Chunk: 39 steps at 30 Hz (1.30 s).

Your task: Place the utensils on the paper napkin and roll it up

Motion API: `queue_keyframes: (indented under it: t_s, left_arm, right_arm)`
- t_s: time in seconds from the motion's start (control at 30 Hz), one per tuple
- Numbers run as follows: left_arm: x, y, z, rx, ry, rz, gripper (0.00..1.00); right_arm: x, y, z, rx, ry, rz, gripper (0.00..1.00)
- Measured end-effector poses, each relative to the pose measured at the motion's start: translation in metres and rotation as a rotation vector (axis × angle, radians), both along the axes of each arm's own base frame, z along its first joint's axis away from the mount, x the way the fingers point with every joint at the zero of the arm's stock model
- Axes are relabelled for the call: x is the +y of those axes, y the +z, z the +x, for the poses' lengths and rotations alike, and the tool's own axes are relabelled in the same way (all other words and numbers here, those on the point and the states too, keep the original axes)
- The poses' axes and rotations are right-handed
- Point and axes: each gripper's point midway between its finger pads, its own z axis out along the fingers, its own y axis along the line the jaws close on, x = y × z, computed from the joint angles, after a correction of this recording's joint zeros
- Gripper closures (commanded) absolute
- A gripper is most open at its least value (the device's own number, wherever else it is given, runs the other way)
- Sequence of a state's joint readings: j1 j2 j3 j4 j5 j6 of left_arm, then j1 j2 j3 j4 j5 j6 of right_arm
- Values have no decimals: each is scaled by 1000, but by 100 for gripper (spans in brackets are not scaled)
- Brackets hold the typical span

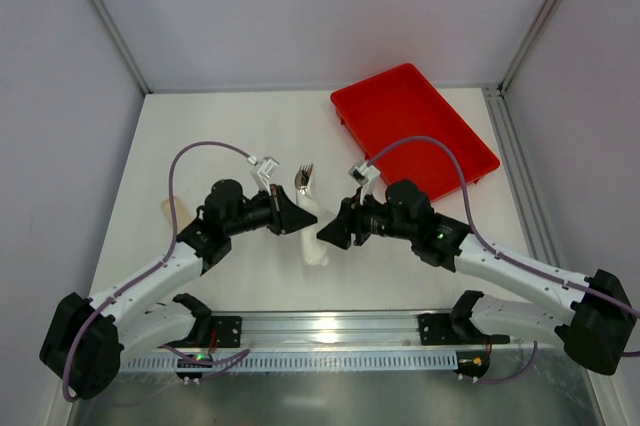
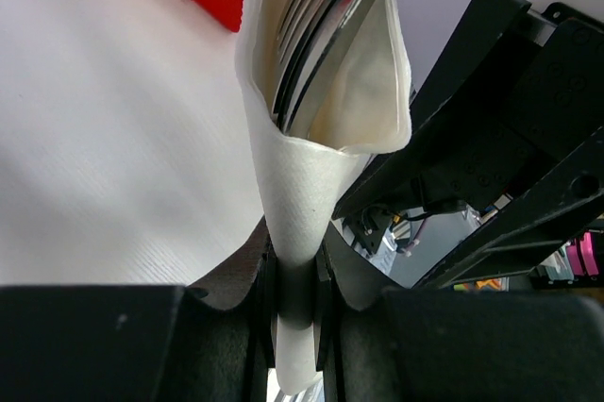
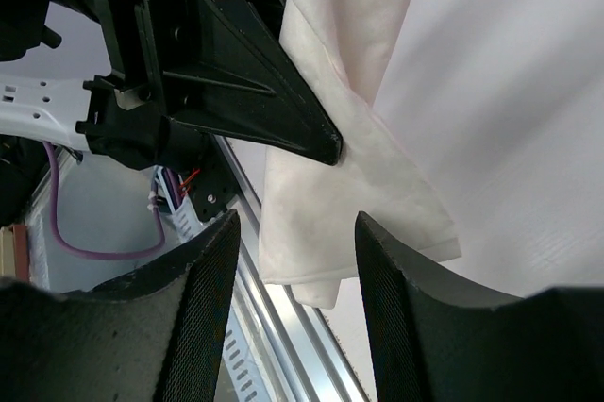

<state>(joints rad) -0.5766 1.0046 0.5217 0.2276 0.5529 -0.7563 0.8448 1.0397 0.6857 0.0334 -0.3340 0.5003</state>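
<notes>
Two hands meet mid-frame over the worktop [image 1: 200, 136], red tray [image 1: 410, 126] at upper right. The left hand [image 1: 290, 214] pinches the rolled paper napkin [image 1: 312, 231], its long axis running up-frame, utensils [image 1: 304, 179] poking from the top. The right hand [image 1: 330, 233], spread, faces the roll's lower end from the right.

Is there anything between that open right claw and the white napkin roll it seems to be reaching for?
Nothing visible. The right gripper has its fingers open and faces the loose lower end of the paper napkin directly. The left gripper is shut on the napkin further along the roll, beside that path and not across it.
</notes>
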Motion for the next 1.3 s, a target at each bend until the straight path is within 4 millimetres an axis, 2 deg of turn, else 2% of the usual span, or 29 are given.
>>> queue_keyframes:
  t_s: [0.7, 1.1, 1.3]
  left_arm:
    - [-6, 18, -4, -17, -34, -70, 100]
    - [-8, 25, -5, -44, -49, -91, 100]
    - [-9, 32, -5, -58, -56, -116, 100]
  right_arm:
    - [12, -11, 5, -30, -9, -17, 48]
    - [15, -13, -3, -38, 33, 39, 59]
    - [16, -7, -7, -46, 44, 94, 68]
